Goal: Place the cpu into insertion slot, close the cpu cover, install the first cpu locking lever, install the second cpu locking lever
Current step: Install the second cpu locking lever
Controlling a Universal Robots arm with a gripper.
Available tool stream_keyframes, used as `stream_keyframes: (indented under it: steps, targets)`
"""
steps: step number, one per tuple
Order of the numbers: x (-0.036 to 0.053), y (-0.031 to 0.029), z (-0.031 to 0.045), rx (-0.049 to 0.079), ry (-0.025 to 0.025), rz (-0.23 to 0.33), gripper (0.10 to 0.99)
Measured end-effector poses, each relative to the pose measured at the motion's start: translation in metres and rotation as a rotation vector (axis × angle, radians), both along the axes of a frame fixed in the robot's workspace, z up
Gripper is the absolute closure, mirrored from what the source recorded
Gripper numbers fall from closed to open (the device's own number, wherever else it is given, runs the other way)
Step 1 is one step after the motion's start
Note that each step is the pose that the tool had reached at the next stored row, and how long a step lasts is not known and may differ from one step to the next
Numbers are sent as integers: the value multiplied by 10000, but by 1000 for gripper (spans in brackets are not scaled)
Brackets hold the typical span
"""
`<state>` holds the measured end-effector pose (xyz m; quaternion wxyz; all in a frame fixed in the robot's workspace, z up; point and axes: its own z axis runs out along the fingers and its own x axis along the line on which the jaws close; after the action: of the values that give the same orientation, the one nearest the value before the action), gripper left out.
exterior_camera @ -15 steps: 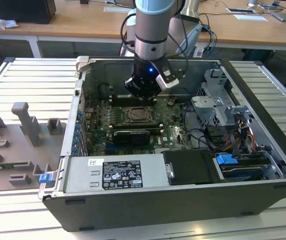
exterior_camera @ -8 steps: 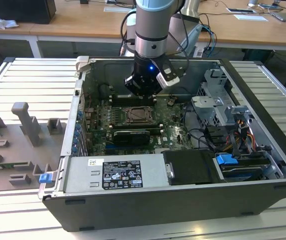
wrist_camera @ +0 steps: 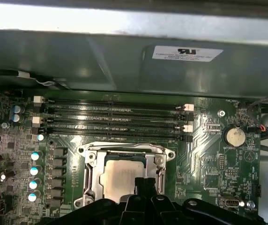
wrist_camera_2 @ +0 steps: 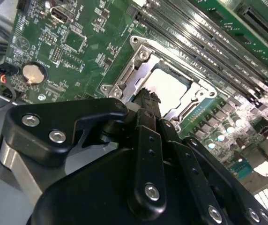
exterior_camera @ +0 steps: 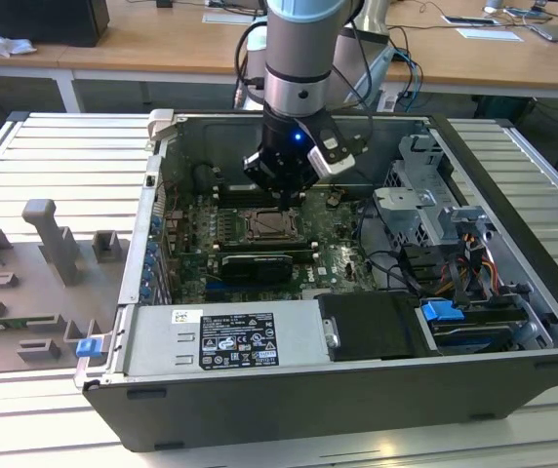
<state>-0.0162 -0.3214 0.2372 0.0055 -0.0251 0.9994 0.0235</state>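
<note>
The pincer hangs low inside the open computer case, just above the insertion slot on the green motherboard. In both wrist views the cpu lies flat in this slot, its pale metal top showing through the square opening of the cpu cover — the cover is down over it. In the second wrist view the black fingertips are together, holding nothing, and their tip stands at the edge of the cpu. The long memory slots run just beside the socket. The case lies on a ribbed metal tabletop.
</note>
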Motion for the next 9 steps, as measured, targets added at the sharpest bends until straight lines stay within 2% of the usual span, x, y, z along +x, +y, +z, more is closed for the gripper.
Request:
stream_keyframes:
  steps: [1, 4, 9]
  targets:
    - [0, 0, 31, 1, 0, 1, 980]
    - [1, -11, 55, 3, -1, 3, 980]
    - [-6, -134, 55, 2, 2, 2, 980]
